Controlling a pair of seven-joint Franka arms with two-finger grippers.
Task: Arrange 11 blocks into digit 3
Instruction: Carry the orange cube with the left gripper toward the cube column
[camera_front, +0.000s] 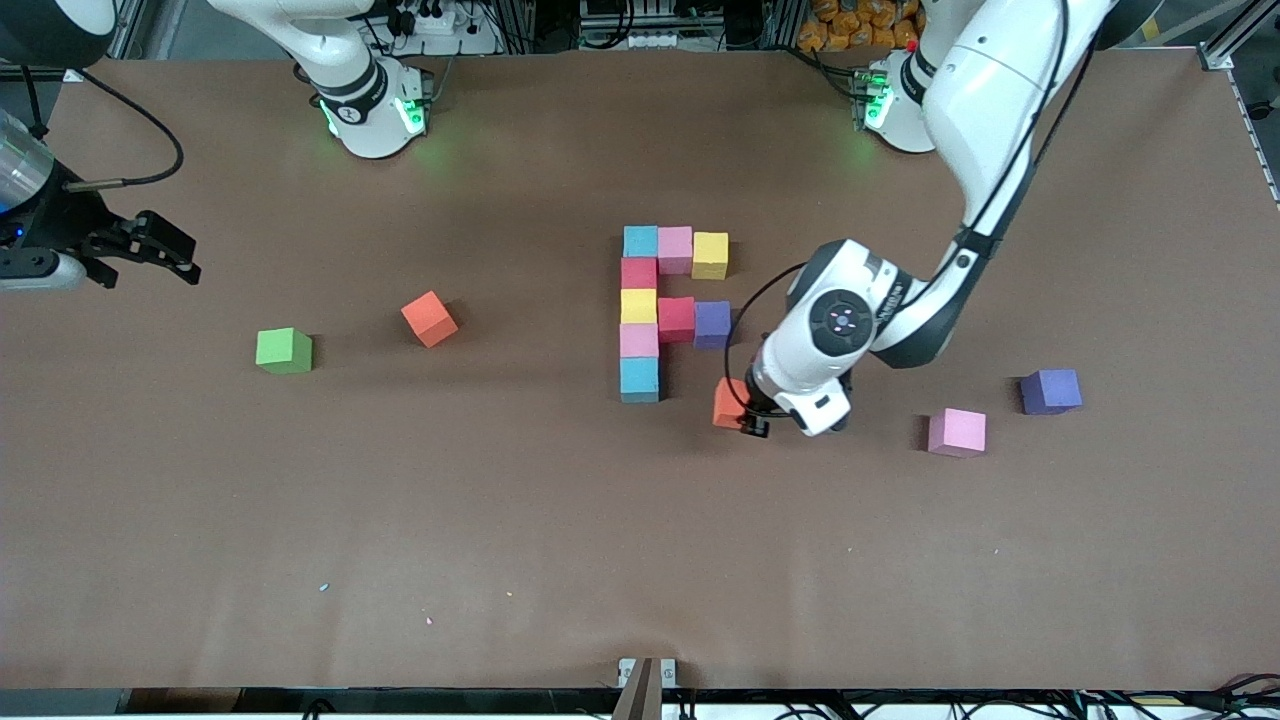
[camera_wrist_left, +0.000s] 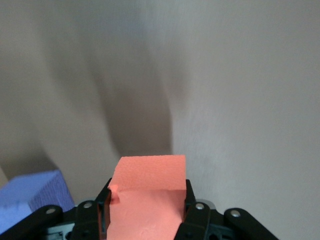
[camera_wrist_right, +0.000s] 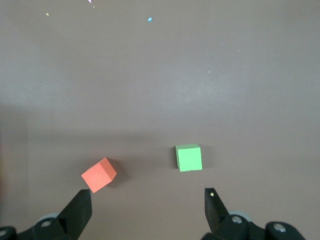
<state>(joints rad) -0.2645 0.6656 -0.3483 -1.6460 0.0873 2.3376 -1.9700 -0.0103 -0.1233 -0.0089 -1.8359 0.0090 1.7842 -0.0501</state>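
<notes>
Status: the digit 3 (camera_front: 668, 310) is partly built, nine of eleven cubes placed by my count. Top bar is the cyan cube (camera_front: 641, 241), pink cube (camera_front: 675, 249) and yellow cube (camera_front: 710, 255). The column runs down through red (camera_front: 639, 272), yellow (camera_front: 638, 305), pink (camera_front: 638, 340) and the bottom cyan cube (camera_front: 639, 379). Middle bar has a red cube (camera_front: 677, 318) and a purple cube (camera_front: 712, 323) off the column.

Bottom bar is missing its two cubes beside that bottom cyan one.

Left gripper (camera_front: 748, 418) is clamped on an orange block (camera_front: 731, 402), low over the table just toward the left arm's end from the bottom cyan cube, a gap between them. The left wrist view shows both fingers (camera_wrist_left: 104, 207) pressed on the block's sides. Looks like the tenth cube is going in.

Right gripper (camera_front: 150, 252) waits over the right arm's end of the table, jaws wide, empty.

Loose spares: an orange cube (camera_front: 429, 318) and the green cube (camera_front: 284, 350) toward the right arm's end; a loose pink cube (camera_front: 957, 431) and loose purple cube (camera_front: 1050, 391) toward the left arm's end. One of these is still needed after the orange lands.
</notes>
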